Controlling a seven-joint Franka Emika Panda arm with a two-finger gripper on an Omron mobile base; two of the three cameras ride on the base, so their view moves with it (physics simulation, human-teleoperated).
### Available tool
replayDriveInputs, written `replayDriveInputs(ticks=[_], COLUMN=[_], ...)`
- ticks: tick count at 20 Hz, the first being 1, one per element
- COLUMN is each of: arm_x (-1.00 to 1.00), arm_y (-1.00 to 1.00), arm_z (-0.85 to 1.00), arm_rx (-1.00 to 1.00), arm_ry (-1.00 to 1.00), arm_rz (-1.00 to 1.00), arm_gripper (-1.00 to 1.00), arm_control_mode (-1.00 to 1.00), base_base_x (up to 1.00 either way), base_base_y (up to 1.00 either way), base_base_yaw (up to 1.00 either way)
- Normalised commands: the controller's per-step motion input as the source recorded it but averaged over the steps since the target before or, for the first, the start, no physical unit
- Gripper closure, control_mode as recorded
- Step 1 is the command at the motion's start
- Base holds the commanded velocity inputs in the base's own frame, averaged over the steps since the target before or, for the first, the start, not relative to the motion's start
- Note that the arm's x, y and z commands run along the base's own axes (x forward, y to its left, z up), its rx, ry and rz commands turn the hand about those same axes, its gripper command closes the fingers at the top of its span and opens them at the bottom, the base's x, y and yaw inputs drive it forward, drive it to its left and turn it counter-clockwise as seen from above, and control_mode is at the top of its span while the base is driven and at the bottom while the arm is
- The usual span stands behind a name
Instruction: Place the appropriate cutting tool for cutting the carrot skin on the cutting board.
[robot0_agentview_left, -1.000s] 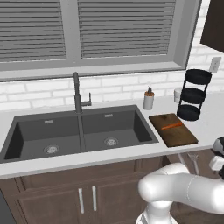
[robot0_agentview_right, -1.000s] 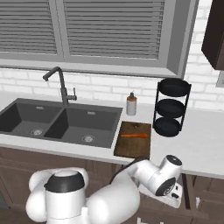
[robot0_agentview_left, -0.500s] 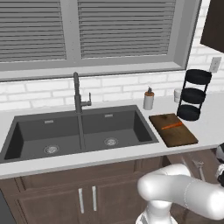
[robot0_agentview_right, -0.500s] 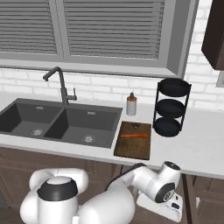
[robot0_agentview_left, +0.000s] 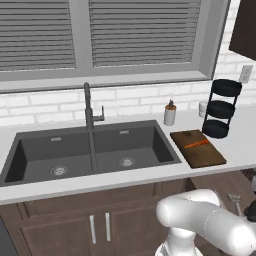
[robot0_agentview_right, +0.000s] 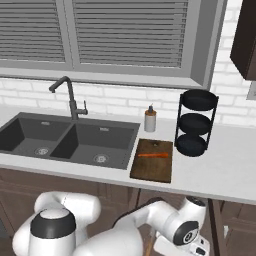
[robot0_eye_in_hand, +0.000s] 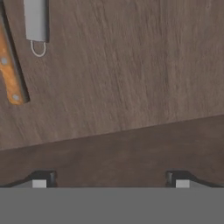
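Step in hand: reaching for the tool; nothing is gripped yet, and the placing step has not begun.
Pincer state: the pincer (robot0_eye_in_hand: 110, 178) is released, its two dark tips set wide apart with only bare wood between them.
Cutting tool: the slim pale grey utensil (robot0_eye_in_hand: 35, 19), ending in a small wire loop, lies ahead of the pincer and well off to the upper left in the hand view, apart from both tips.
Neighbour: an orange-handled riveted blade (robot0_eye_in_hand: 9, 65) lies just beside the utensil, further left. I judge it the wrong choice for skinning.
Surface under pincer: a brown wood-grain surface (robot0_eye_in_hand: 131, 78), seemingly a drawer floor, though I cannot confirm that.
Destination: the flat dark brown wooden cutting board (robot0_agentview_left: 202, 156) sits up on the white bench (robot0_agentview_left: 100, 181), well above the pincer, with the thin orange carrot stick (robot0_agentview_left: 196, 144) resting on it.
Arm pose: the white arm (robot0_agentview_left: 200, 220) is folded low in front of the cabinets, the hand dropped below the bench edge and pointing downward.
Next move, as judged: shift toward the upper left until the tips straddle the grey utensil, descend, and clench, keeping off the orange handle.
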Motion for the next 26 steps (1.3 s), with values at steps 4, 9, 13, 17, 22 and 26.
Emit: replayDriveInputs(ticks=[4, 9, 13, 17, 22, 26], arm_x=[0.56, 0.46, 0.16, 0.05, 0.11, 0.12], arm_y=[0.05, 0.00, 0.06, 0.04, 0.07, 0.11], arm_z=[0.15, 0.01, -0.20, -0.09, -0.11, -0.01], arm_rx=[0.05, 0.02, 0.00, 0.00, 0.00, 0.00], arm_ry=[0.06, 0.01, -0.06, -0.14, -0.05, -0.01], arm_rz=[0.00, 0.00, 0.00, -0.01, -0.03, -0.02], arm_gripper=[-1.00, -1.00, -1.00, -1.00, -1.00, -1.00], arm_control_mode=[-1.00, -1.00, -1.00, -1.00, -1.00, -1.00], base_base_x=[0.00, 0.00, 0.00, 0.00, 0.00, 0.00], base_base_y=[0.00, 0.00, 0.00, 0.00, 0.00, 0.00], base_base_yaw=[0.00, 0.00, 0.00, 0.00, 0.00, 0.00])
